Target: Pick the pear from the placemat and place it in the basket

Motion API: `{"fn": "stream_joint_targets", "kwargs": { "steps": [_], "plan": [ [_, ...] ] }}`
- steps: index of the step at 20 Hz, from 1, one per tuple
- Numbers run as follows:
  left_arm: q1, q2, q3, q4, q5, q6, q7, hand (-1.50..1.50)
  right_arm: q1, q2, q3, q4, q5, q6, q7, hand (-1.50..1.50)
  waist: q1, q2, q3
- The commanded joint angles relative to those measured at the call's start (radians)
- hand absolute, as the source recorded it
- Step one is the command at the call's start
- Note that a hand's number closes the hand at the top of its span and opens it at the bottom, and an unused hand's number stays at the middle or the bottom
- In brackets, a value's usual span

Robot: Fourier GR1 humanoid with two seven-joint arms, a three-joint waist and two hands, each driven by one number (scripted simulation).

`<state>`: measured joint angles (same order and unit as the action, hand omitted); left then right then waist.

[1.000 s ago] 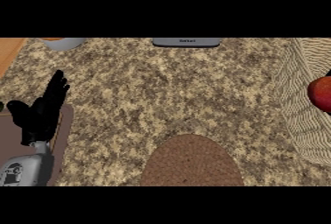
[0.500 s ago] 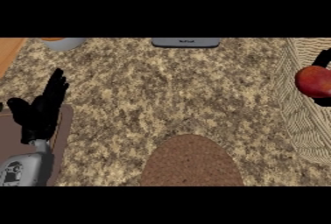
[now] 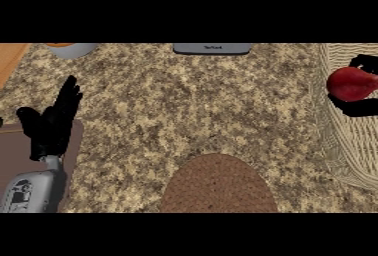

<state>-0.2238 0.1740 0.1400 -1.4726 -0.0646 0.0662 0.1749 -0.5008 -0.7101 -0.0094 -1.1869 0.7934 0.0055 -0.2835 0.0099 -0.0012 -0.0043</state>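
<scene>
The red pear (image 3: 351,83) hangs above the wicker basket (image 3: 345,150) at the right edge. My right hand (image 3: 360,108) is shut on it, with black fingers showing above and below the fruit; the rest of that arm is out of view. The round brown placemat (image 3: 218,185) lies at the bottom centre with nothing on it. At the left, my left hand (image 3: 52,125) rests open with its fingers pointing up, far from the pear.
A grey flat device (image 3: 212,48) sits at the counter's far edge. A bowl (image 3: 70,49) with something orange stands at the top left. A dark brown mat (image 3: 15,155) lies under my left forearm.
My right hand has carried the pear a little left and farther from me, over the basket. The left hand has moved slightly right and farther from me.
</scene>
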Motion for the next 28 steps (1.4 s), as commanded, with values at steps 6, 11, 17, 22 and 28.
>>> {"fn": "stream_joint_targets", "kwargs": {
  "steps": [6, 11, 17, 22, 28],
  "plan": [
    [0.035, 0.029, 0.015, -0.094, 0.031, -0.039, 0.051, 0.0, -0.107, 0.037, -0.032, 0.243, 0.09, -0.035, -0.097, 1.5, 0.004, 0.003, 0.005],
    [-0.009, 0.019, 0.038, 0.052, 0.018, -0.022, -0.037, 0.0, -0.066, 0.073, -0.024, 0.26, 0.14, -0.103, -0.117, 1.5, -0.005, 0.005, 0.004],
    [-0.018, -0.005, 0.002, -0.025, -0.007, 0.008, 0.033, 0.0, -0.142, 0.011, -0.064, 0.389, 0.17, -0.108, -0.186, 1.5, -0.002, 0.004, 0.005],
    [0.042, -0.006, -0.002, -0.055, 0.007, -0.018, 0.019, 0.0, -0.123, 0.069, -0.04, 0.436, 0.227, -0.179, -0.171, 1.5, 0.002, 0.003, 0.005],
    [0.013, -0.007, 0.0, -0.054, -0.001, -0.002, 0.04, 0.0, -0.156, 0.062, -0.021, 0.48, 0.257, -0.106, -0.158, 1.5, -0.001, 0.003, 0.005]
  ]
}}
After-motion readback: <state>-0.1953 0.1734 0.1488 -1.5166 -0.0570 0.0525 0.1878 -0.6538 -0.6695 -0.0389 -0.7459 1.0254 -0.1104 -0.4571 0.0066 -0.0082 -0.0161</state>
